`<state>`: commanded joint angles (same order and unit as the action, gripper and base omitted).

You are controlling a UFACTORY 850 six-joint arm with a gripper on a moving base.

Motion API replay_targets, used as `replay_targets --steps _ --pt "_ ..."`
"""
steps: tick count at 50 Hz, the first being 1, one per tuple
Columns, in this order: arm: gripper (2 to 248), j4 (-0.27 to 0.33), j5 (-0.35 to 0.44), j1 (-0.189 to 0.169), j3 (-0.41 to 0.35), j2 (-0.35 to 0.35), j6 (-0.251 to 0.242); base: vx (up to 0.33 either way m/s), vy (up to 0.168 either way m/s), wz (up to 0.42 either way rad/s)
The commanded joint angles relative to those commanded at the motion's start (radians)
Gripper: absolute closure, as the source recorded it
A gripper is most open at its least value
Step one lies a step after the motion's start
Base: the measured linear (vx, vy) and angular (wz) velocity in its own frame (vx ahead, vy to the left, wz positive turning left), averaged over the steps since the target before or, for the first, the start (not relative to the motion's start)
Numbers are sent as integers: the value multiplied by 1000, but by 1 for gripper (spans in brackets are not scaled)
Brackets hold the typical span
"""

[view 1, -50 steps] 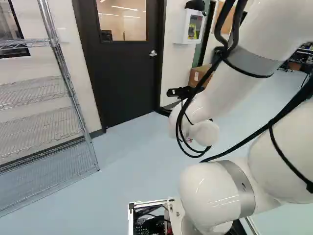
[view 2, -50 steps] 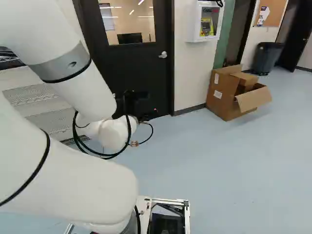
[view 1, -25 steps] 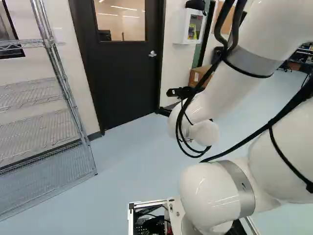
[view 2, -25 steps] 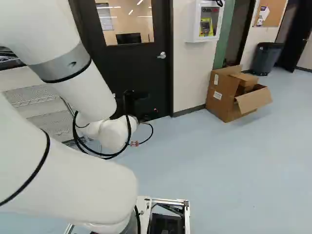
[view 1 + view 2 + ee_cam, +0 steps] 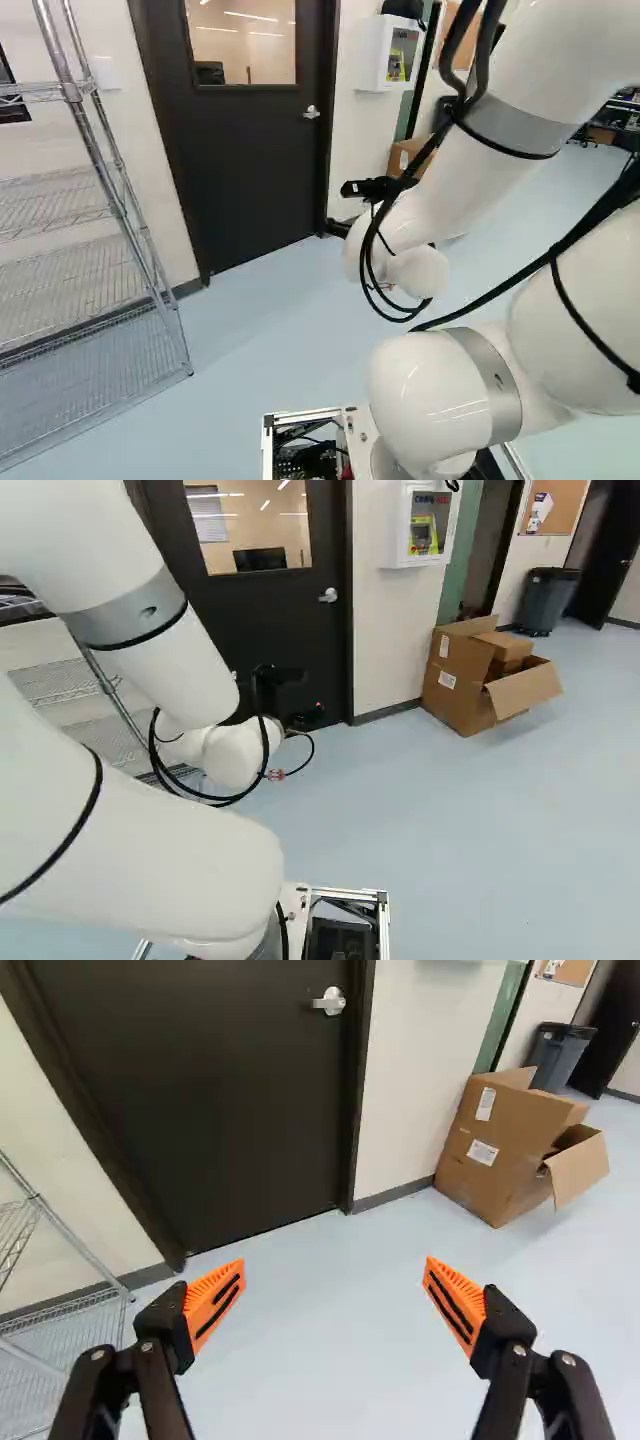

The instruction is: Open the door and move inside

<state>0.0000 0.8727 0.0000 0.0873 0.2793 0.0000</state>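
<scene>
My gripper shows in the right base view as a dark shape (image 5: pixel 305 716) just past the white wrist, low in front of the door. In the wrist view the gripper (image 5: pixel 335 1270) stands open, its orange pads wide apart with only floor between them. The dark door (image 5: pixel 255 150) with a window is closed in its frame. Its silver lever handle (image 5: pixel 330 1001) sits near the door's right edge, ahead of the gripper and well above its fingers, untouched.
A wire shelf rack (image 5: pixel 125 210) stands left of the door. Right of the door are a white wall cabinet (image 5: pixel 419 525), an opened cardboard box (image 5: pixel 463 685) against the wall and a dark bin (image 5: pixel 547 598) farther back. Pale floor (image 5: pixel 450 830) lies ahead.
The base has moved slightly: the shelf rack has shifted left and grown nearer in the left base view, while the door has shifted a little. The arm keeps its pose against its lowest joint.
</scene>
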Motion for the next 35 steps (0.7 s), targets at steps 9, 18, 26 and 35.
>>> replay_targets --steps 9,18,26,35 --pt "3 0 0 0 0 0 0 225 -1 -26" --pt "3 0 0 0 0 0 0 220 -1 -27" --pt "3 0 0 0 0 0 0 226 1 -24" --pt "3 0 0 0 0 0 0 225 -2 -24"
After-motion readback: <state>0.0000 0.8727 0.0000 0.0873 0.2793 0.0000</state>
